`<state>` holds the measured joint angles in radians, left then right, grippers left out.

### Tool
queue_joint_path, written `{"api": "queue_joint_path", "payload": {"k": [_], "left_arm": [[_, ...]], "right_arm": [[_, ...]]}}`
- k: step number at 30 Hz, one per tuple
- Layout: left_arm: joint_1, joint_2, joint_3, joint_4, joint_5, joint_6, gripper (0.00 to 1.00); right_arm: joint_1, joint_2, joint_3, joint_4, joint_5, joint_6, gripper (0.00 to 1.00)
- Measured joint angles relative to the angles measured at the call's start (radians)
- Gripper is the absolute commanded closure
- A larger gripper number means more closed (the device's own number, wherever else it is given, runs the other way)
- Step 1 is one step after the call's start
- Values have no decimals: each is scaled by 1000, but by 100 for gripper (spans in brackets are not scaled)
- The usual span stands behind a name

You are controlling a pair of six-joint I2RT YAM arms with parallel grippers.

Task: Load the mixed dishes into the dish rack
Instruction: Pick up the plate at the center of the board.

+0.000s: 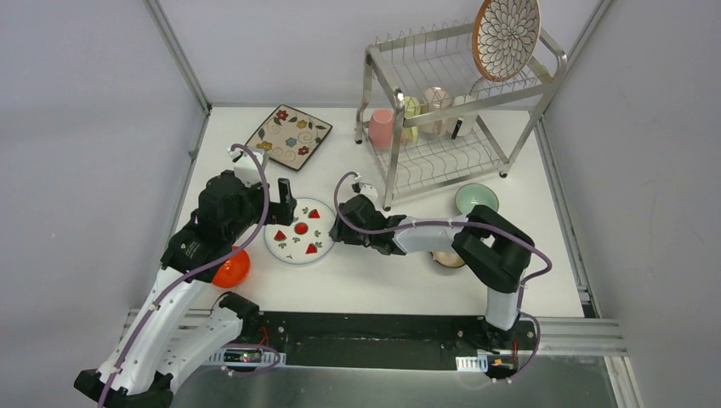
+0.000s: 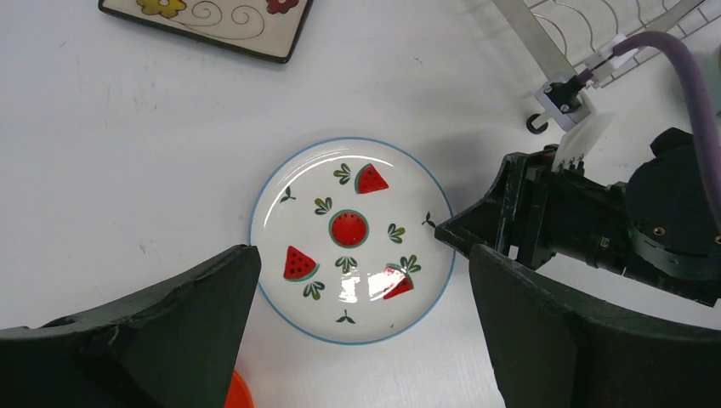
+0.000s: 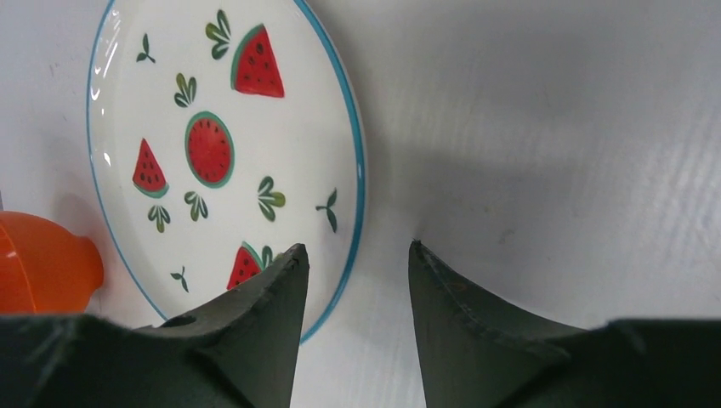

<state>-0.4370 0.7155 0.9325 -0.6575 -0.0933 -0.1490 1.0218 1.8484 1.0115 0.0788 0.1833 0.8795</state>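
Note:
A white plate (image 1: 299,230) with watermelon prints lies flat on the table. My left gripper (image 2: 361,252) hovers open above it, its fingers spread less wide than the plate (image 2: 352,240). From the right, my right gripper (image 3: 357,248) sits low at the plate's rim (image 3: 355,170), jaws partly open. One finger is over the plate and the other over bare table, with nothing clamped. The dish rack (image 1: 451,102) stands at the back right. It holds a round petal-pattern plate (image 1: 507,34) on top and cups (image 1: 425,110) below.
A square floral plate (image 1: 289,136) lies at the back left and an orange bowl (image 1: 231,268) under my left arm. A pink cup (image 1: 382,127) stands in the rack. A mint bowl (image 1: 476,199) and a brown bowl (image 1: 448,258) sit by my right arm.

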Motion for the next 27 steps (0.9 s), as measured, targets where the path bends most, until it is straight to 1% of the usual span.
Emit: {"api": "queue_joint_path", "payload": {"k": [5,8,10,13,16,20,23,27], "left_arm": [[0,-5,0,0,-8,5,2],[0,-4,0,0,-8,5,1],[0,-5,0,1,-8,5,1],[0,-5,0,0,-8,5,2],[0,-3,0,1,-8,5,2],[0,3,0,1,-6,5,2],[0,8,-9,4,0,2,4],[0,33,-11,5,34,-23,9]], "right_arm": [[0,67,86,-10,-1,-6,54],[5,95,135,-55,21,-7,62],[11,111,178,-118,51,-7,68],[18,138,246,-222,95,-8,79],[23,145,274,-270,125,-5,89],[23,132,253,-247,141,-6,99],[25,99,193,-195,143,-6,100],[29,25,89,-162,146,-6,100]]}}
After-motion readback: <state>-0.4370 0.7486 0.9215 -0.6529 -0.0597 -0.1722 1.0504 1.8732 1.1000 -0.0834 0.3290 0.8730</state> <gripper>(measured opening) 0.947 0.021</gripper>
